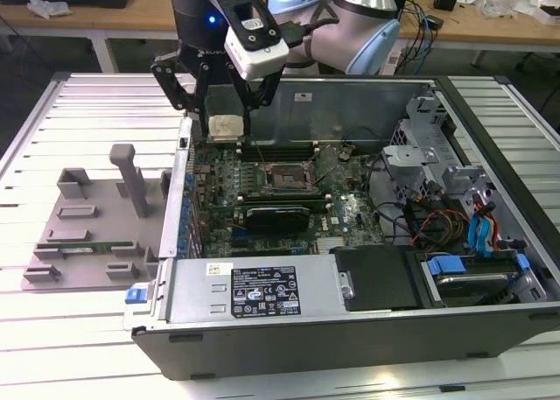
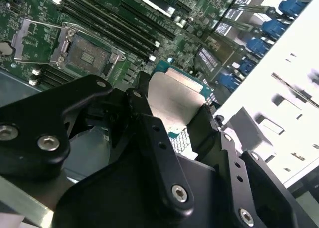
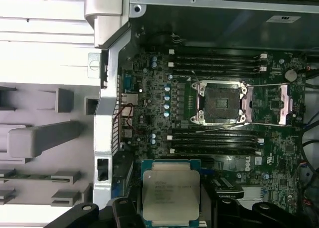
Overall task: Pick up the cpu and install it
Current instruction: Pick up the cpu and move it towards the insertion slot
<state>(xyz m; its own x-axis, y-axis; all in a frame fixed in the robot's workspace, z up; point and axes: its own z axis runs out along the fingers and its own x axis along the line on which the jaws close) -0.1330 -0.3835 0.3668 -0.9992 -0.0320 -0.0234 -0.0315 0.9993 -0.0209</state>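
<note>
Nearest the lens in both wrist views: black fingers (image 2: 149, 133) of the gripper (image 3: 172, 215), closed from two sides on the cpu (image 3: 171, 195). Gripped flat, silver metal top facing up, thin green edge showing around the lid. Held in the air above the motherboard (image 3: 149, 113), beside the case's side wall, well short of the socket (image 3: 221, 103) and not touching it. Socket uncovered, its retaining frame (image 3: 284, 104) lying open to one side, rows of dark memory slots (image 3: 214, 63) along both flanks. In the exterior view, carried at upper left of centre over the open computer case (image 1: 490, 330). At lower left of that frame, well apart: grey fixture tray (image 1: 96, 212) on the slatted table (image 1: 52, 330), with a green memory stick (image 1: 83, 247) seated in it.
</note>
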